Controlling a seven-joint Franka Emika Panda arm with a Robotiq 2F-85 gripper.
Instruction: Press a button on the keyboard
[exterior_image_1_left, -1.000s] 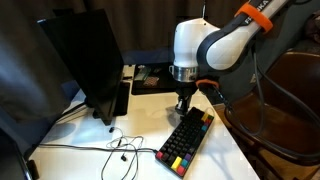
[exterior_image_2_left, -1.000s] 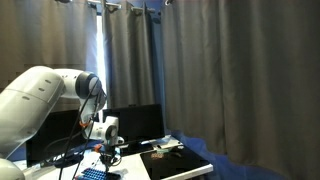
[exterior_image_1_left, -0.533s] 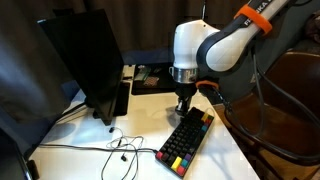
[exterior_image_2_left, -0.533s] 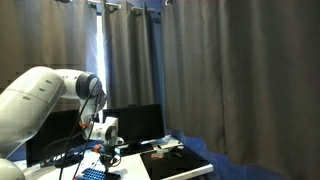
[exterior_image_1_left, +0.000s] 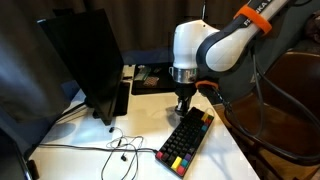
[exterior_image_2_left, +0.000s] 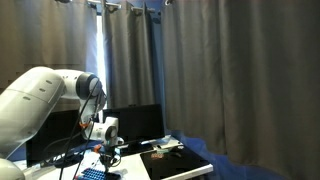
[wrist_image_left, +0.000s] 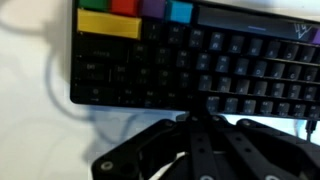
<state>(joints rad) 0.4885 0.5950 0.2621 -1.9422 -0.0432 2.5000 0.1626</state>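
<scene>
The keyboard (exterior_image_1_left: 187, 141) is a compact black one with coloured keys at its near end. It lies slantwise on the white table (exterior_image_1_left: 90, 160). It fills the top of the wrist view (wrist_image_left: 190, 60), with red, yellow, purple and blue keys at the upper left. My gripper (exterior_image_1_left: 182, 104) hangs straight down over the keyboard's far end. In the wrist view its fingers (wrist_image_left: 195, 120) are pressed together, with the tips at the keyboard's edge. In an exterior view the gripper (exterior_image_2_left: 108, 150) is low over the keyboard (exterior_image_2_left: 92, 173).
A large black monitor (exterior_image_1_left: 85, 60) stands at the left of the table. A thin cable with earphones (exterior_image_1_left: 118, 148) lies in front of it. A black mat (exterior_image_2_left: 178, 160) with small objects lies on the table's far part.
</scene>
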